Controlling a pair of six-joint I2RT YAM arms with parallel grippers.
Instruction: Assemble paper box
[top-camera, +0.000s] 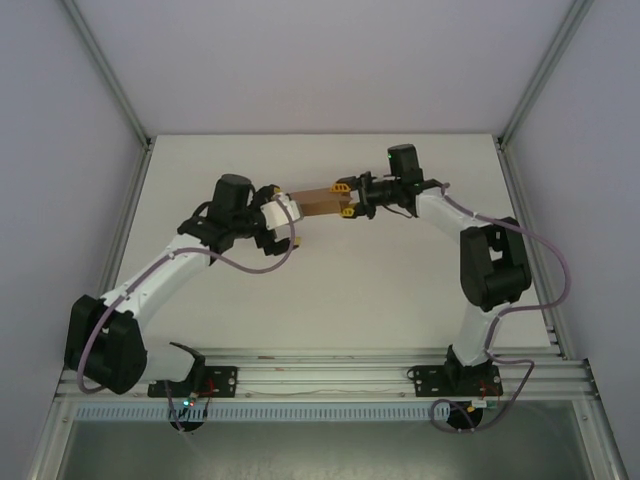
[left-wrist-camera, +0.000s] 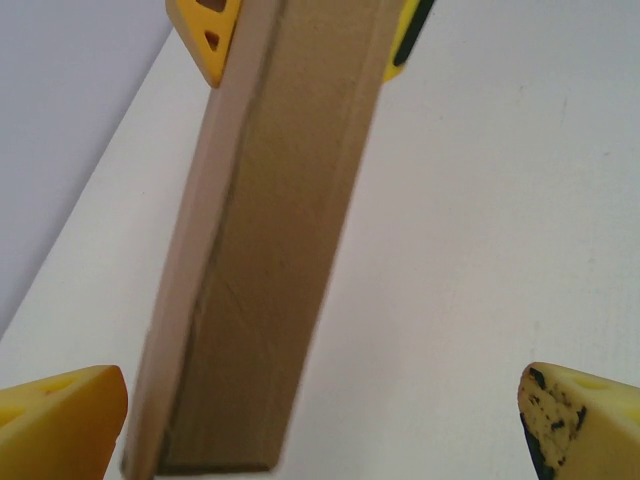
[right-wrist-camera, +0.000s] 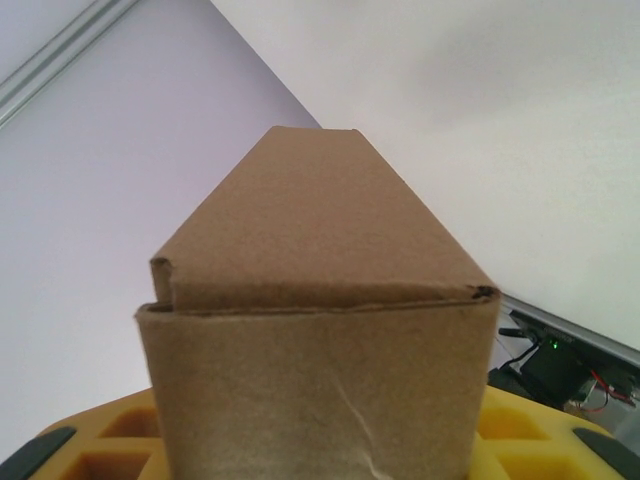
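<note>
Yellow-tipped and clenched, the right pincer (top-camera: 346, 199) grasps the paper box (top-camera: 316, 203) by one short end. In the left wrist view its fingers (left-wrist-camera: 205, 35) sit on either side of the far end of the cardboard. From that grip the box runs as a long, slim brown block straight toward the left arm, so in the overhead view its long axis lies along the line between the two pincers. It looks to be carried clear of the white bench (top-camera: 400, 290) rather than lying on it, though that is a judgement from the angles. In the right wrist view the held end shows a folded flap with a seam across it, so the box seems already closed into shape there. The left pincer (top-camera: 294, 224) is released, its fingers (left-wrist-camera: 60, 425) spread wide at the free end of the box. That end sits inside the gap but far off centre, just beside the lower-left finger and well apart from the other, and I cannot tell whether it touches the near one. The next move likely depends on this offset. The left arm is the free one and is already at the loose end, but closing from here would probably shove the box sideways unless that pincer first centres on the axis.
</note>
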